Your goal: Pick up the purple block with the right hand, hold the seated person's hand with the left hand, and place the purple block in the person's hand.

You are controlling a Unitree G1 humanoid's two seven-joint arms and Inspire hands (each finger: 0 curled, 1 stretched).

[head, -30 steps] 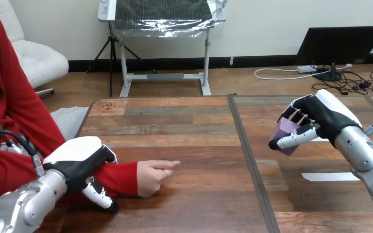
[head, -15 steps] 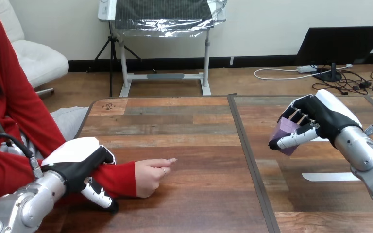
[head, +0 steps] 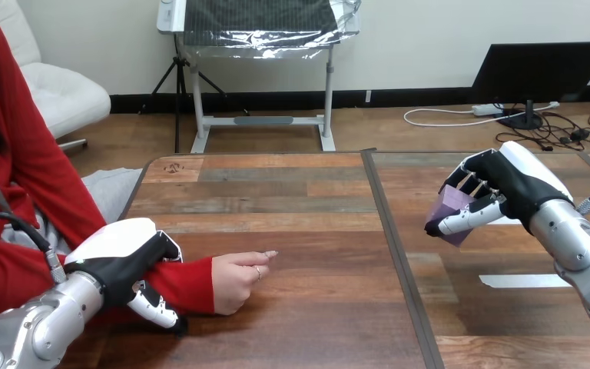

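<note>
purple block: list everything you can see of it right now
The purple block is a small, matte, flat-faced solid, its upper face lighter than the one below. It is tilted, with one corner pointing down. The right hand grips it at the right side of the table. The fingers curl over its top and the thumb crosses its lower front, hiding much of its outline. It seems to be held clear of the tabletop.

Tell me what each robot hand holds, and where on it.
The right robot hand holds the purple block, fingers over its top, thumb along its lower edge. The left robot hand grips the person's red-sleeved forearm.
</note>
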